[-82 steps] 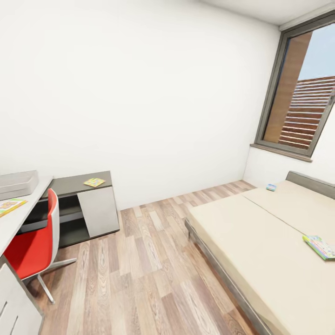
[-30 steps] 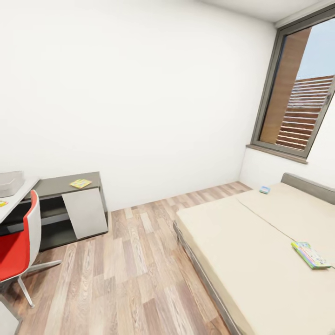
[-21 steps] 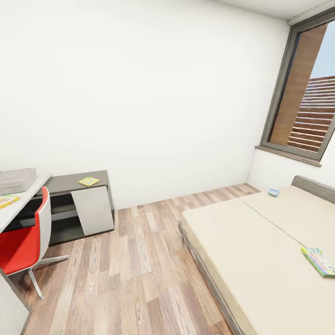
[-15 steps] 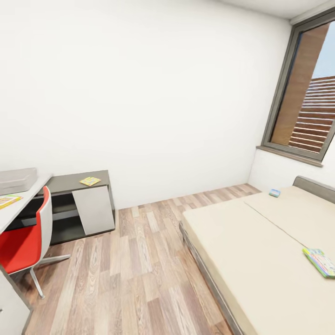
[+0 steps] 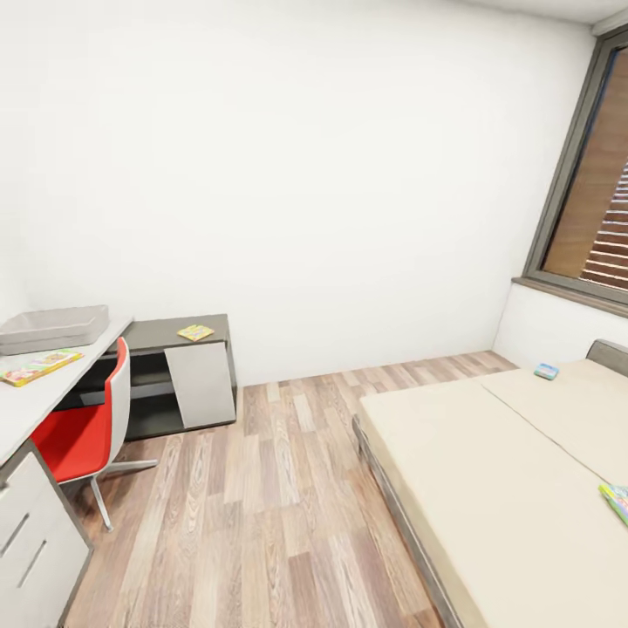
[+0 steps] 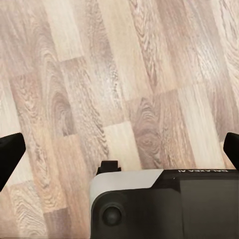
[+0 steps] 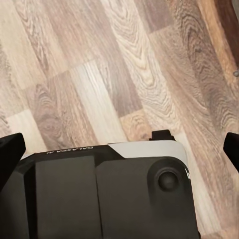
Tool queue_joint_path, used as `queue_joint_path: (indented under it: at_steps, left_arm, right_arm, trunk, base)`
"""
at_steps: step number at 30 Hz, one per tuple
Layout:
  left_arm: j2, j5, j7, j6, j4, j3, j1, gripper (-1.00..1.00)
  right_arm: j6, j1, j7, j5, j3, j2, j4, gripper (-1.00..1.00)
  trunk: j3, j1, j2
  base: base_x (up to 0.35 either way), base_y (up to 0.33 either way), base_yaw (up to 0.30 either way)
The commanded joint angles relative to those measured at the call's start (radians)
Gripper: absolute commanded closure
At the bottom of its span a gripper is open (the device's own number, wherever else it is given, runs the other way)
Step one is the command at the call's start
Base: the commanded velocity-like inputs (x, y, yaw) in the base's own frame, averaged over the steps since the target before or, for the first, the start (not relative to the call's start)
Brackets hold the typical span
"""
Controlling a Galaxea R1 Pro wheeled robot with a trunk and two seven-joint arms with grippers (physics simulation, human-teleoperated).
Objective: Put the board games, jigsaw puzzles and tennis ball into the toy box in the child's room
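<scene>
From my head camera, the toy box (image 5: 54,328) sits at 9 o'clock on the table (image 5: 35,403), with a board game (image 5: 39,367) just in front of it. A jigsaw puzzle (image 5: 195,332) lies on the dark corner section. The red chair (image 5: 87,427) stands beside the table. At 3 o'clock is the bed (image 5: 506,488), carrying a small blue item (image 5: 547,371) and a second board game (image 5: 617,501) at the frame edge. My left gripper (image 6: 119,152) and right gripper (image 7: 119,149) point at the wood floor (image 5: 262,515), fingers spread wide, empty, well apart from every toy.
</scene>
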Motion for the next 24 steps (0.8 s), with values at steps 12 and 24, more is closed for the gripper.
queue_joint_path:
  at_steps: [12,24]
  left_arm:
    - [-0.002,0.0,0.003,0.001,0.0,-0.002,0.0,-1.0]
    - [-0.002,0.0,0.003,0.001,-0.001,-0.002,0.0,-1.0]
  right_arm:
    - [-0.004,0.0,0.0,-0.008,-0.003,0.0,0.0,-1.0]
    - [-0.004,0.0,0.0,-0.008,-0.003,0.0,0.0,-1.0]
  trunk:
    - [-0.001,0.0,-0.001]
    - [-0.002,0.0,-0.001]
  base:
    - [-0.006,-0.037,0.06]
    - [0.0,-0.146,0.094]
